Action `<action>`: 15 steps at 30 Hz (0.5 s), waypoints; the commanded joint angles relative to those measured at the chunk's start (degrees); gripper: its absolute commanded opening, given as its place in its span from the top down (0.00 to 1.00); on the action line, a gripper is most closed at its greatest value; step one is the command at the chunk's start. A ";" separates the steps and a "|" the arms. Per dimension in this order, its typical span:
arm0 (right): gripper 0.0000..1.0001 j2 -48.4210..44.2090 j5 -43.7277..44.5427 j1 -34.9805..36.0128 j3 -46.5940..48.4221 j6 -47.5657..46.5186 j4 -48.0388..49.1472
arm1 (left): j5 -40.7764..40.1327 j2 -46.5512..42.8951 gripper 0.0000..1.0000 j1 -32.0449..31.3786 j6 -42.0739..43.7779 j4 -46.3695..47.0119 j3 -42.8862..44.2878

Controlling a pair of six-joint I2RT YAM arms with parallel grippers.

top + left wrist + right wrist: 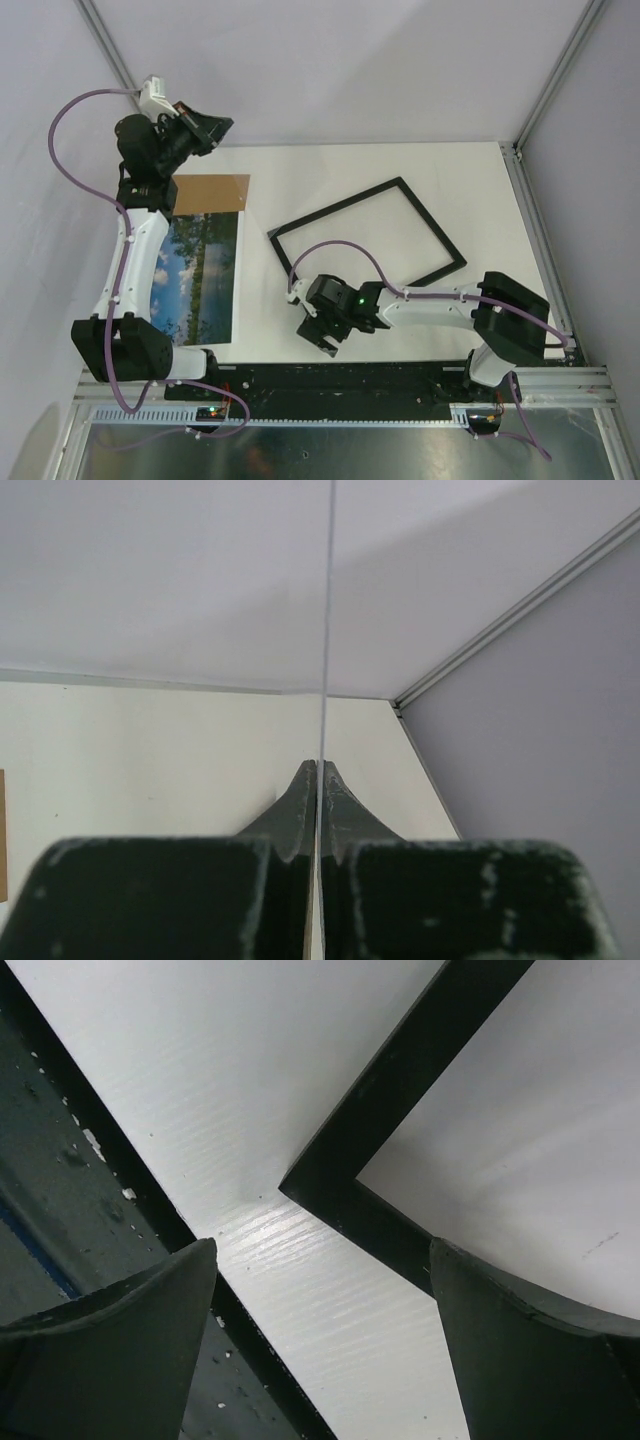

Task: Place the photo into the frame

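1. The right tool [322, 1250], spread wide, hovers at the frame's [390, 1090] near corner.
2. The photo [205, 275] lies flat on the desk [330, 165], left of the frame, long side pointing away, nearer the left arm.
3. The left tool [322, 780], held high, pinches a thin sheet [327, 600].

Two two-finger claws: left claw [205, 128], right claw [322, 338]. One rectangular paper landscape photo [205, 275], on the near side of the left claw. One brown rectangular cardboard board [212, 192], beside that claw. One thin black rectangular frame [336, 206], beyond the right claw. One thin sheet [325, 630], edge-on between the left claw's fingers. One white table [400, 165].
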 commanded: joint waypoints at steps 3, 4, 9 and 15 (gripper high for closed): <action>0.09 2.61 4.30 0.34 -0.05 -2.44 0.37 | 0.76 -3.12 1.00 0.96 -0.86 2.16 3.31; 0.09 2.95 5.14 0.38 -0.01 -2.61 0.49 | 0.81 -3.08 1.00 1.00 -0.85 2.16 3.38; 0.11 3.13 9.24 0.74 -0.03 -3.23 0.96 | 0.83 -3.04 1.00 1.06 -0.80 2.16 3.67; 0.13 4.26 9.58 0.79 -0.04 -3.31 0.65 | 0.85 -3.00 1.00 1.39 -0.84 2.16 3.75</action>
